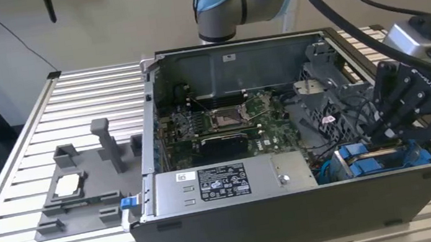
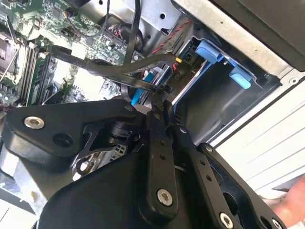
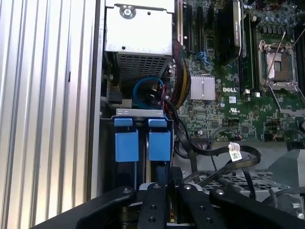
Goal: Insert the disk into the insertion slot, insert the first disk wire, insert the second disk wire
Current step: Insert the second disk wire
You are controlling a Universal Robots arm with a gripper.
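Observation:
My black gripper [image 1: 384,136] hangs inside the open computer case at the exterior view's right, just above the insertion slot [image 1: 375,162], a grey bay with blue plastic fittings. In the second wrist view the gripper [image 2: 161,102] has its fingers drawn together, shut on a black disk wire [image 2: 95,66] that runs back toward the motherboard. A blue-tipped wire [image 2: 136,95] lies right beside the fingertips. The slot [image 3: 143,113] shows two blue tabs [image 3: 159,143] side by side, directly ahead of the gripper [image 3: 167,188]. The disk's body is hidden.
A long grey box with a white label [image 1: 224,185] fills the case's front. The processor socket [image 1: 226,117] sits mid-board, with loose black cables [image 3: 224,157] beside the bay. A grey fixture [image 1: 82,188] rests on the slatted table [image 1: 88,100] at the exterior view's left.

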